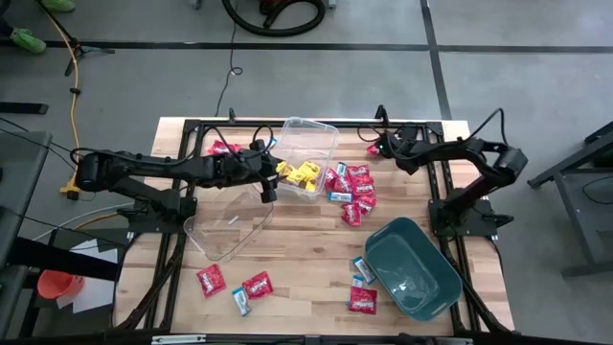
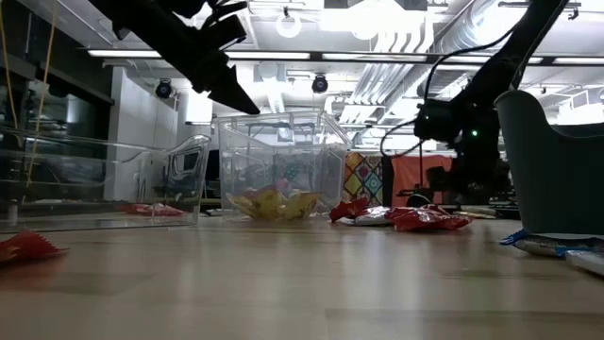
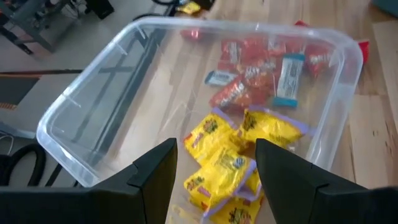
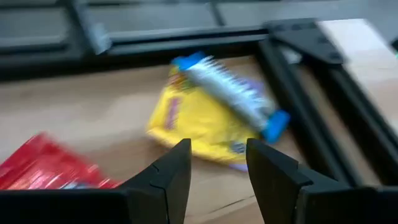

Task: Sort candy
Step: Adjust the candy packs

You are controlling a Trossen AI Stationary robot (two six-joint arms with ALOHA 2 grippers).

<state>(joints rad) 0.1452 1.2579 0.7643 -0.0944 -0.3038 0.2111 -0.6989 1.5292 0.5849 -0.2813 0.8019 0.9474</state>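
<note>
Candy packets lie across the table: a red and blue-and-white pile (image 1: pixel 352 187) beside a clear tub (image 1: pixel 306 153) that holds yellow packets (image 3: pixel 233 168). My left gripper (image 3: pixel 217 174) hovers open over that tub's near end, above the yellow packets. My right gripper (image 4: pixel 217 168) stands open at the table's far edge, right of the tub. Its fingertips are at the near edge of a yellow packet (image 4: pixel 193 121) lying flat with a blue-and-white packet (image 4: pixel 230 93) on top. A red packet (image 4: pixel 50 165) lies beside them. Whether the fingers touch the yellow packet, I cannot tell.
A second clear tub (image 1: pixel 230 225) sits left of centre. A teal bin (image 1: pixel 412 268) stands near right, with loose packets beside it (image 1: pixel 362 297). More packets lie near the front left (image 1: pixel 235 286) and far left (image 1: pixel 222 149). Black frame rails (image 4: pixel 298 74) run past the right gripper.
</note>
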